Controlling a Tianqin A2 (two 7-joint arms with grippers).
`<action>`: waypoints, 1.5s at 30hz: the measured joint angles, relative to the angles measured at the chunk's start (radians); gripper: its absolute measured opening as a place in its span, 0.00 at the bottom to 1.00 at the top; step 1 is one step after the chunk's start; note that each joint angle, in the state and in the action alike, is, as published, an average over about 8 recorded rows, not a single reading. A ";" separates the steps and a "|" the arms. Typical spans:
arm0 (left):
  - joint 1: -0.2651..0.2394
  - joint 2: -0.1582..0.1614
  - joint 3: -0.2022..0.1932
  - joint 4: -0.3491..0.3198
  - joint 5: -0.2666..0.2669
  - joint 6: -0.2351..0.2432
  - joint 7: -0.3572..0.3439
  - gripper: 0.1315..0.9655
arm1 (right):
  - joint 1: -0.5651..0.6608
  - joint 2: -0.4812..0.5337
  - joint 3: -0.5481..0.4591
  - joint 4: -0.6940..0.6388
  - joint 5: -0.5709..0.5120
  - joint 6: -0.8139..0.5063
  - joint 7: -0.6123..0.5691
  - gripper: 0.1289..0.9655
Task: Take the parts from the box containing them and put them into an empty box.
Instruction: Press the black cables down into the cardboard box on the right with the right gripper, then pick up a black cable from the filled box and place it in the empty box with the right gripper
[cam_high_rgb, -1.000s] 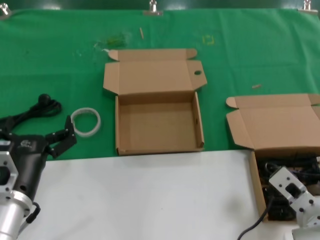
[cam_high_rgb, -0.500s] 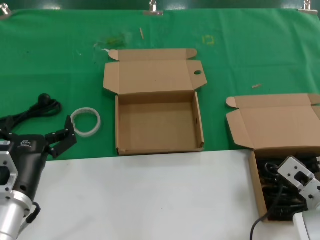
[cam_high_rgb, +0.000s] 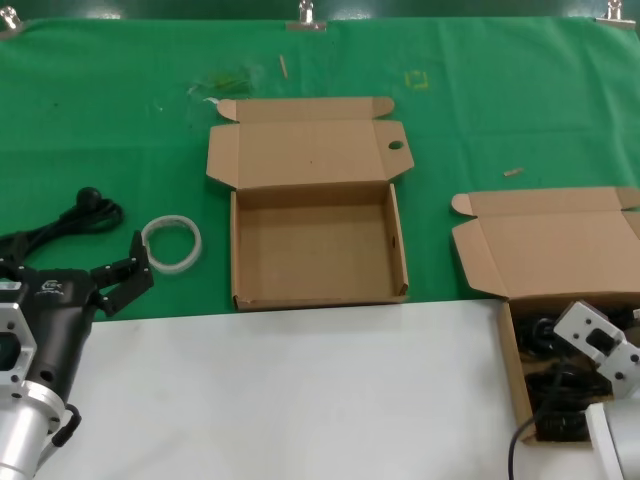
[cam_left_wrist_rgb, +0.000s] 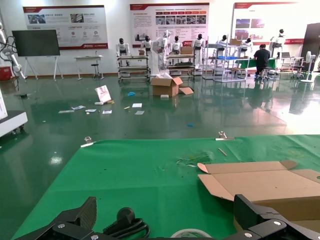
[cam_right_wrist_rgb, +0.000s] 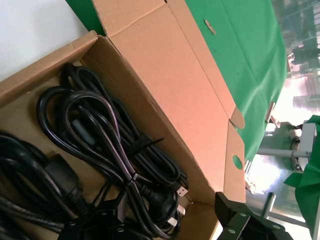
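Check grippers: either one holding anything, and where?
Nothing held. Left gripper is open and empty beside the ring; right gripper is open over the cables, not gripping.

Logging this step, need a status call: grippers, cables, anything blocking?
Right gripper open, low over the cables in their box. Left gripper open, parked by the white ring. Empty box unobstructed.

Big hall, glossy dark green floor (cam_left_wrist_rgb: 150, 125) with papers scattered on it. White back wall, poster boards (cam_left_wrist_rgb: 169, 20), dark screen (cam_left_wrist_rgb: 36, 42) on stand. Metal racks (cam_left_wrist_rgb: 134, 67), open cardboard carton (cam_left_wrist_rgb: 167, 86), person (cam_left_wrist_rgb: 261, 57) sitting far off.
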 joint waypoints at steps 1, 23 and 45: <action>0.000 0.000 0.000 0.000 0.000 0.000 0.000 1.00 | 0.005 -0.001 0.001 -0.008 0.000 -0.005 -0.003 0.59; 0.000 0.000 0.000 0.000 0.000 0.000 0.000 1.00 | 0.040 -0.035 0.029 -0.099 0.000 -0.073 -0.040 0.28; 0.000 0.000 0.000 0.000 0.000 0.000 0.000 1.00 | -0.014 -0.060 0.083 -0.031 0.000 -0.053 -0.018 0.10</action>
